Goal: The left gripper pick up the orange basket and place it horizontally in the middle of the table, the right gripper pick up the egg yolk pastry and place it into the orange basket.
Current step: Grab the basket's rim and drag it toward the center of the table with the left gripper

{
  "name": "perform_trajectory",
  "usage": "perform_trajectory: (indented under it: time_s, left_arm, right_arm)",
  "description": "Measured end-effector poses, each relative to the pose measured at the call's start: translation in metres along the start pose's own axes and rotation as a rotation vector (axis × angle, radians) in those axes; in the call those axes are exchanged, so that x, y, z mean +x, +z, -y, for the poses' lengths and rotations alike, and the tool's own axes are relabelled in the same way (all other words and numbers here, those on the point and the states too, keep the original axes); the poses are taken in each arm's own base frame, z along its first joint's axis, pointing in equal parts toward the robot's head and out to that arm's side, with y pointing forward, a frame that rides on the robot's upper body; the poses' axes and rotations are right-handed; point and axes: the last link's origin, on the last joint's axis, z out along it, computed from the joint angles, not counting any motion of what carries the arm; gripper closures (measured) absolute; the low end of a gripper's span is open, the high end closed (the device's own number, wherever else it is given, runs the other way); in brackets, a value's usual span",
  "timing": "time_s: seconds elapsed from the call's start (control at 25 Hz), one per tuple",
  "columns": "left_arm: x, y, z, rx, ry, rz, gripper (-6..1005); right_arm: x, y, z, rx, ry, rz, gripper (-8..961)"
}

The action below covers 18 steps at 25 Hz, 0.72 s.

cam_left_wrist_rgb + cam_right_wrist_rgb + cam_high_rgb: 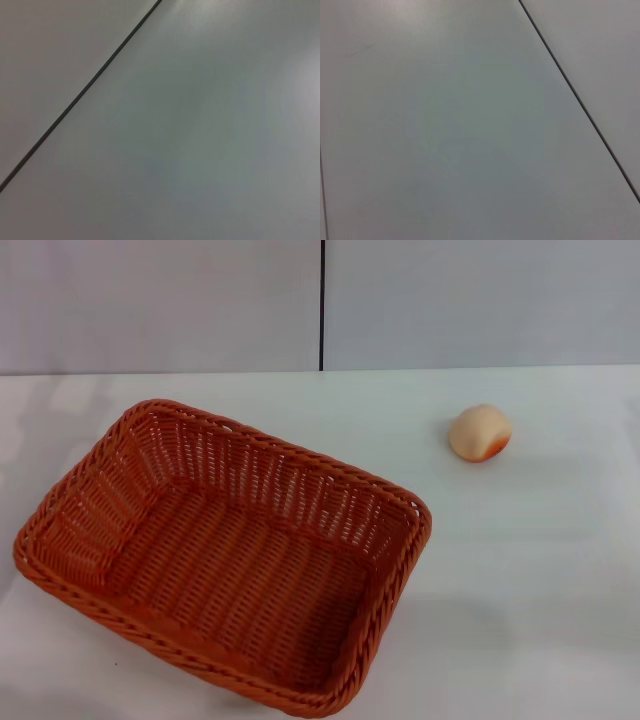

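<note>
The orange basket (225, 555) lies empty on the white table (520, 570), at the left and front of the head view, turned at a slant with one corner toward the front edge. The egg yolk pastry (480, 432) rests on the table to the right and farther back, well apart from the basket; its orange-red patch faces the front right. Neither the left gripper nor the right gripper shows in any view. Both wrist views hold only a plain grey panel surface crossed by a dark seam.
A grey wall (160, 300) with a vertical dark seam (322, 305) rises behind the table's far edge. Bare tabletop lies between the basket and the pastry and along the right side.
</note>
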Motion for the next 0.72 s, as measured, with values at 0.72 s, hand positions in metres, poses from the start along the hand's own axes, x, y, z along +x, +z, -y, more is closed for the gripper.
perform_trajectory:
  time_s: [0.72]
  left_arm:
    - [0.039,0.078,0.013,-0.214,0.025,0.297,220]
  right_arm:
    - [0.004,-0.01,-0.002,0.027,0.029,-0.015,339]
